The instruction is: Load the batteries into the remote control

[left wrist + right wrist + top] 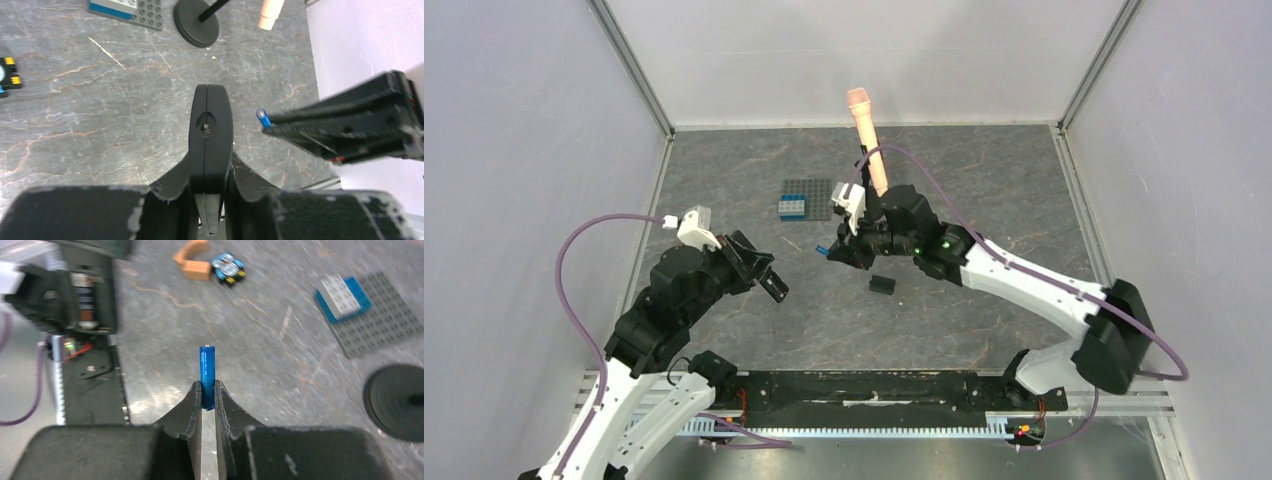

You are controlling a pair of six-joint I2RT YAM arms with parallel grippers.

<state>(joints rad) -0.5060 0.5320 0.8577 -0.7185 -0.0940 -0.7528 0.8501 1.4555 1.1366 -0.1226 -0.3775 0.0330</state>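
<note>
My left gripper (210,167) is shut on the remote control (211,130), a slim black bar seen edge-on and pointing away from the wrist. In the top view this gripper (752,265) holds the remote (771,283) above the table, left of centre. My right gripper (208,390) is shut on the lower end of a slim blue battery (207,372) with a pale tip. In the top view the right gripper (839,252) holds the battery (823,250) a short way right of the remote. The battery tip (263,119) shows just right of the remote.
A small flat black cover (882,285) lies under the right arm. A grey studded plate with a blue brick (809,198) lies behind. The peach microphone (864,130) stands on a round black base (395,402). A small blue-and-yellow toy (227,267) lies beside an orange piece (192,262).
</note>
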